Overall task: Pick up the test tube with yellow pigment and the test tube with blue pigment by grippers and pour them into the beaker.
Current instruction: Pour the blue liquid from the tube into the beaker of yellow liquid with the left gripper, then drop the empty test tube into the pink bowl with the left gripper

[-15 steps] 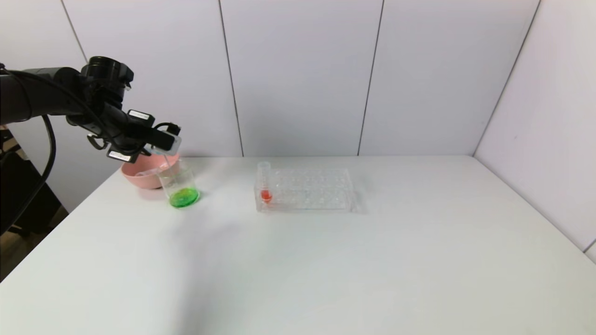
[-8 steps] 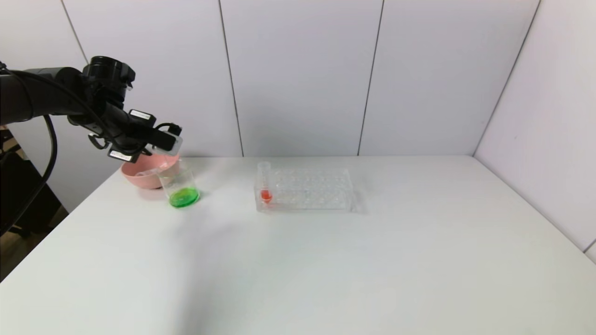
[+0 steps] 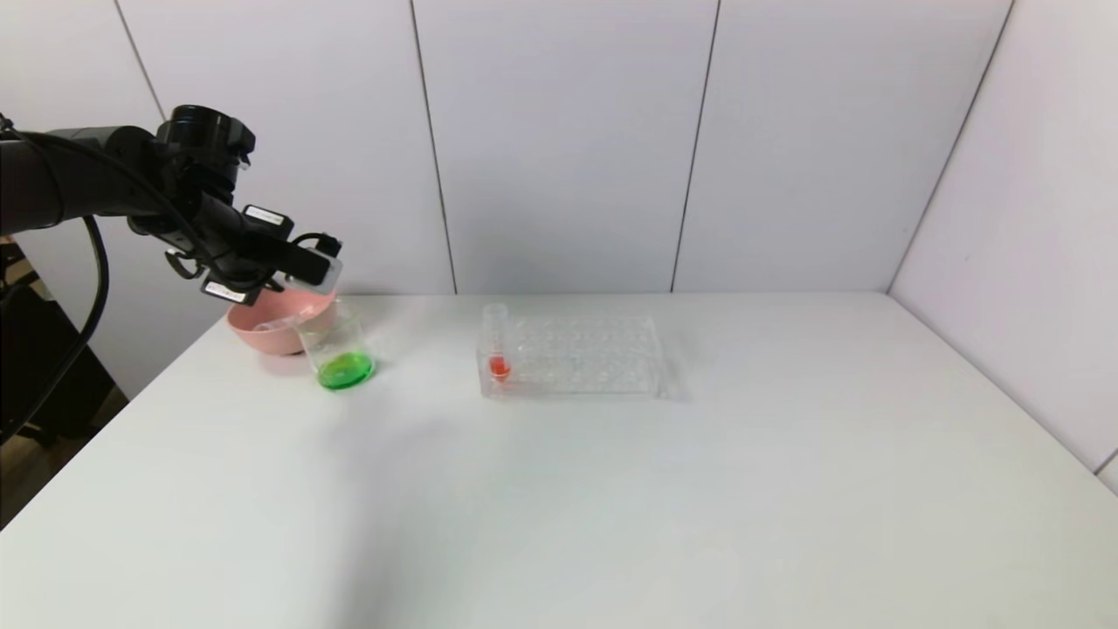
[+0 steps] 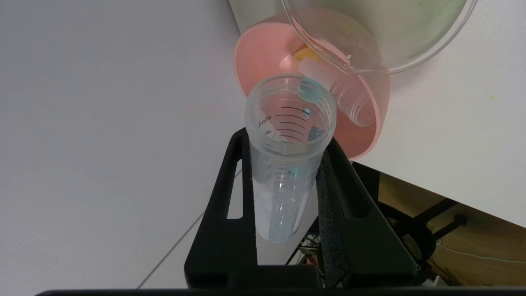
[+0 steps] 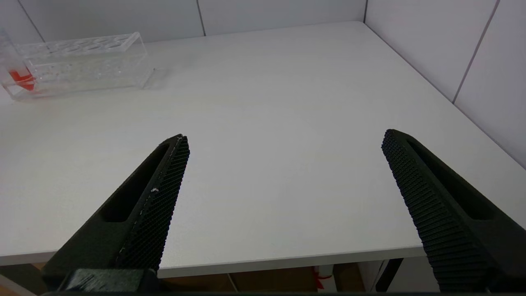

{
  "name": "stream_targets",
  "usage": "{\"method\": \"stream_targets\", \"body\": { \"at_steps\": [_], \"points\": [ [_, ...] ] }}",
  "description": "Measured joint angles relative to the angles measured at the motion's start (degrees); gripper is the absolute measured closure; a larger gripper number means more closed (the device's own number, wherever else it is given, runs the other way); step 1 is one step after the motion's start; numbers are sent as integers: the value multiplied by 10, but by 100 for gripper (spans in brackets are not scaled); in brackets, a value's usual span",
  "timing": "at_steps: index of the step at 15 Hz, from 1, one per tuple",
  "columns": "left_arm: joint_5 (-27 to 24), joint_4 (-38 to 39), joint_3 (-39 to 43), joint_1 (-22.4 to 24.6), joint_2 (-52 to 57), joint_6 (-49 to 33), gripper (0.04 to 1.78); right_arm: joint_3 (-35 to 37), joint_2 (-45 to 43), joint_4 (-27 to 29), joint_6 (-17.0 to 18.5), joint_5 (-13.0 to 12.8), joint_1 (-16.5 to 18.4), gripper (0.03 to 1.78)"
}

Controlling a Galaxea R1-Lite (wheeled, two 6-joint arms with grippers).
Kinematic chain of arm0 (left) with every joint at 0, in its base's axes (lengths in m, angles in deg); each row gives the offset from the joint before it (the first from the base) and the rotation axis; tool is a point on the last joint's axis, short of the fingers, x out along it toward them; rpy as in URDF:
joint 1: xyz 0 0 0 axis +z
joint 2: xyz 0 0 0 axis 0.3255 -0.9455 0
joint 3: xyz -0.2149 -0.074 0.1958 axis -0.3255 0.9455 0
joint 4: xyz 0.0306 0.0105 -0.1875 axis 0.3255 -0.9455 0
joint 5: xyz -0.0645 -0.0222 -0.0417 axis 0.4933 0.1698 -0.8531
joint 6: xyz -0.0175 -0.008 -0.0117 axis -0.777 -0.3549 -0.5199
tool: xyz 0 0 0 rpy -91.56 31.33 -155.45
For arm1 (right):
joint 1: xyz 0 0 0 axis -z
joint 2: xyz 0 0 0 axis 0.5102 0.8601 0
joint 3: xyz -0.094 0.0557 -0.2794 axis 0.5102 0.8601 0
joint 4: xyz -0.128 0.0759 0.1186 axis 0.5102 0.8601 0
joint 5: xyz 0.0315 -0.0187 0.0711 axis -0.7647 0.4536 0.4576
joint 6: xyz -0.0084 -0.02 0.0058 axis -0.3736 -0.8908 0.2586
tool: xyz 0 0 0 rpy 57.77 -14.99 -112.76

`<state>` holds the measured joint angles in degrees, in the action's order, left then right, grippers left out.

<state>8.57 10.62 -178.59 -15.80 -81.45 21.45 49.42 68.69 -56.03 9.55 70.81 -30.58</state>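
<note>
My left gripper [image 3: 307, 269] is shut on the blue-pigment test tube [image 4: 283, 176], held tilted above the beaker [image 3: 342, 351] and the pink bowl. The tube is nearly empty, with only blue drops inside. The beaker holds green liquid and also shows at the edge of the left wrist view [image 4: 386, 41]. The yellow-pigment test tube [image 4: 341, 92] lies emptied in the pink bowl, with a yellow trace at its end. My right gripper [image 5: 285, 139] is open and empty over the table's near edge, out of the head view.
The pink bowl [image 3: 260, 334] stands at the table's back left corner, right behind the beaker. A clear tube rack [image 3: 585, 358] stands mid-table with a red-orange tube [image 3: 498, 345] at its left end. Walls close the back and right.
My left gripper has stayed in place with the tube, still tilted above the beaker. Nothing else moved either.
</note>
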Motion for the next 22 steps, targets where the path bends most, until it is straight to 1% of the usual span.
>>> {"method": "stream_targets", "body": {
  "at_steps": [7, 9, 12, 13, 15, 18, 20, 22],
  "points": [
    [1, 1, 0, 0, 2, -12, 138, 0, 0, 0, 0, 0, 0, 10],
    [0, 0, 0, 1, 4, -47, 138, 0, 0, 0, 0, 0, 0, 10],
    [-7, -1, 0, 7, 9, -128, 138, 0, 0, 0, 0, 0, 0, 10],
    [-12, 0, 0, 8, 11, -168, 138, 0, 0, 0, 0, 0, 0, 10],
    [-34, 2, 0, 13, 16, -283, 138, 0, 0, 0, 0, 0, 0, 10],
    [-78, 23, 0, 22, 26, -499, 138, 0, 0, 0, 0, 0, 0, 10],
    [-85, 75, 0, 31, 30, -630, 138, 0, 0, 0, 0, 0, 0, 10],
    [-86, 159, 12, 45, 27, -743, 138, 0, 0, 0, 0, 0, 0, 10]
  ]
}}
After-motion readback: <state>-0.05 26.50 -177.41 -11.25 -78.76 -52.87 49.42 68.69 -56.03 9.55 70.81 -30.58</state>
